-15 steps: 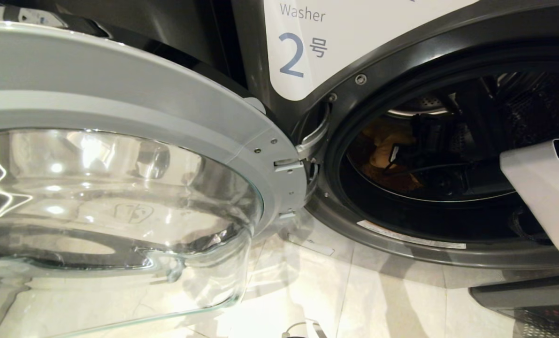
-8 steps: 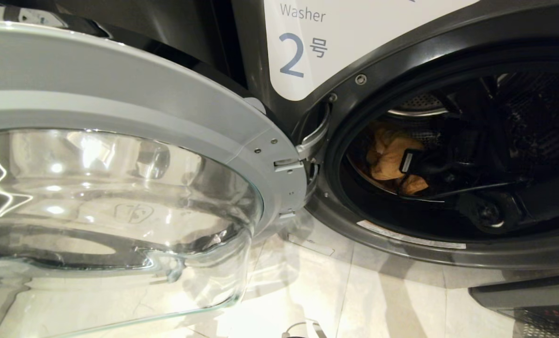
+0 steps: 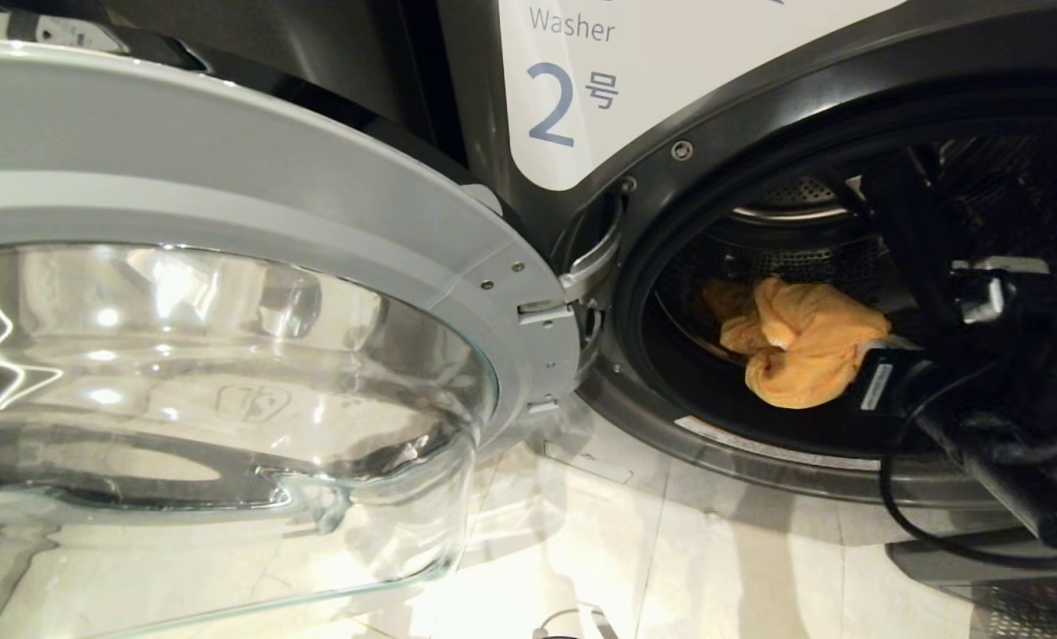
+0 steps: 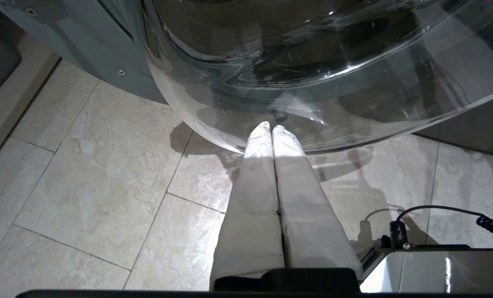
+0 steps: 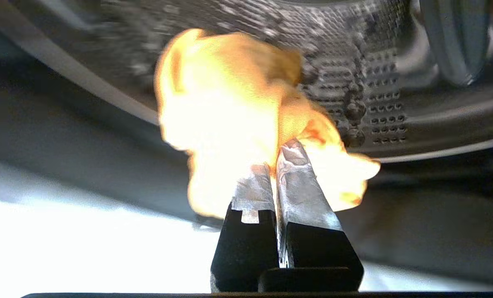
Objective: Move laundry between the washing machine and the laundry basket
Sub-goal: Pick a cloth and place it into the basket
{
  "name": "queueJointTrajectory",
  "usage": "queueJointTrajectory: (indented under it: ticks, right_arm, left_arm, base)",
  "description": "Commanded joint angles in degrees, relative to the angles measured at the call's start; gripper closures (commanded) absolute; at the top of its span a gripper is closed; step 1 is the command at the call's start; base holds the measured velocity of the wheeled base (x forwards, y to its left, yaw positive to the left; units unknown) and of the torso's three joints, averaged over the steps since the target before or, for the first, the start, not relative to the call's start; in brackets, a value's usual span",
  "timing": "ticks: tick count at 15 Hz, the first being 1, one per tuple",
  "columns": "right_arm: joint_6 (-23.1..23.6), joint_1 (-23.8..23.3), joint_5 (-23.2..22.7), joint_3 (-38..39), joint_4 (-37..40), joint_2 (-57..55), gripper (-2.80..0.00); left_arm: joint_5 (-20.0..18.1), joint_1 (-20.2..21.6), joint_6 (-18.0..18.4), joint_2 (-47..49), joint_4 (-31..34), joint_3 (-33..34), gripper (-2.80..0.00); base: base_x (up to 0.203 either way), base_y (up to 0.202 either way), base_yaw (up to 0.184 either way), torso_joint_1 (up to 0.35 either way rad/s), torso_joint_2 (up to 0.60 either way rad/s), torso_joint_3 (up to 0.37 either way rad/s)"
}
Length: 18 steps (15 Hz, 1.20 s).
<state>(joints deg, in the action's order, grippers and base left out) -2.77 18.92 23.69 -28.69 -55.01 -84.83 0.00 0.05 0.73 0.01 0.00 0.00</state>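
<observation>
Here we find much of the scene cut off: the washing machine [image 3: 759, 115] fills the head view so closely that only its open mouth, the white label [image 3: 634, 62] with the blue 2, and a strip of dark casing show, and the drum's far depth is lost in shadow. The right claw [image 3: 852, 377] itself is hard to make out there, a dark mass with a trailing black cable [image 3: 901, 506] crossing the lower edge of the opening. In the right wrist view the cloth is overexposed and blurred, so we cannot read its folds.

The swung-open glass door [image 3: 226, 373] with its grey rim takes up the left half of the head view, above pale floor tiles [image 3: 714, 568]. The left claw [image 4: 271, 128] hangs low over the tiles just beside the door's glass bulge, its pale fingers [image 4: 254, 174] pressed together and empty.

The mustard-yellow garment [image 3: 794, 342] is bunched at the drum's front lip, inside the rubber seal [image 3: 643, 266]. The right claw [image 5: 277, 161] is clamped on it, the cloth [image 5: 225, 107] billowing out past both fingertips against the perforated drum wall [image 5: 366, 82].
</observation>
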Motion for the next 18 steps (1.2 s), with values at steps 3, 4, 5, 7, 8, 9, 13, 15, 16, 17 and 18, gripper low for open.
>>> queueJointTrajectory:
  ticks: [3,4,5,7,8,9,13,15,16,17,18]
  right_arm:
    - [3.6,5.3,-0.2,8.0,5.8,22.2,0.00]
    - [4.7,5.9,-0.7,9.1,8.8,27.2,0.00]
    - [5.8,6.4,-1.7,10.1,12.5,32.5,0.00]
    - [7.8,8.4,-4.8,11.9,20.3,42.9,0.00]
    - [8.7,10.0,-6.0,12.5,24.2,48.1,0.00]
    - [9.7,11.8,-6.9,12.6,27.8,52.9,0.00]
    - [12.5,17.3,-10.3,6.1,41.1,65.6,0.00]
    - [12.7,18.1,-11.9,-0.6,49.3,68.1,0.00]
    - [12.6,18.2,-12.3,-3.4,52.6,68.8,0.00]
    - [12.6,18.3,-12.6,-5.2,53.9,69.3,0.00]
    - [12.6,18.3,-13.5,-6.6,54.3,69.3,0.00]
  left_arm:
    - [0.0,0.0,0.0,0.0,0.0,0.0,0.00]
    - [0.0,0.0,0.0,0.0,0.0,0.0,0.00]
    - [0.0,0.0,0.1,0.0,0.0,0.0,0.00]
    - [0.0,0.0,0.0,0.0,0.0,0.0,0.00]
    - [0.0,0.0,0.0,0.0,0.0,0.0,0.00]
    - [0.0,0.0,0.0,0.0,0.0,0.0,0.00]
    - [0.0,0.0,0.0,0.0,0.0,0.0,0.00]
    - [0.0,0.0,0.0,0.0,0.0,0.0,0.00]
    - [0.0,0.0,0.0,0.0,0.0,0.0,0.00]
    - [0.0,0.0,0.0,0.0,0.0,0.0,0.00]
    - [0.0,0.0,0.0,0.0,0.0,0.0,0.00]
  base:
    - [0.000,0.000,0.000,0.000,0.00,0.000]
    - [0.000,0.000,0.000,0.000,0.00,0.000]
    - [0.000,0.000,0.000,0.000,0.00,0.000]
    - [0.000,0.000,0.000,0.000,0.00,0.000]
    - [0.000,0.000,0.000,0.000,0.00,0.000]
    - [0.000,0.000,0.000,0.000,0.00,0.000]
    - [0.000,0.000,0.000,0.000,0.00,0.000]
    - [0.000,0.000,0.000,0.000,0.00,0.000]
    - [0.000,0.000,0.000,0.000,0.00,0.000]
    - [0.000,0.000,0.000,0.000,0.00,0.000]
    - [0.000,0.000,0.000,0.000,0.00,0.000]
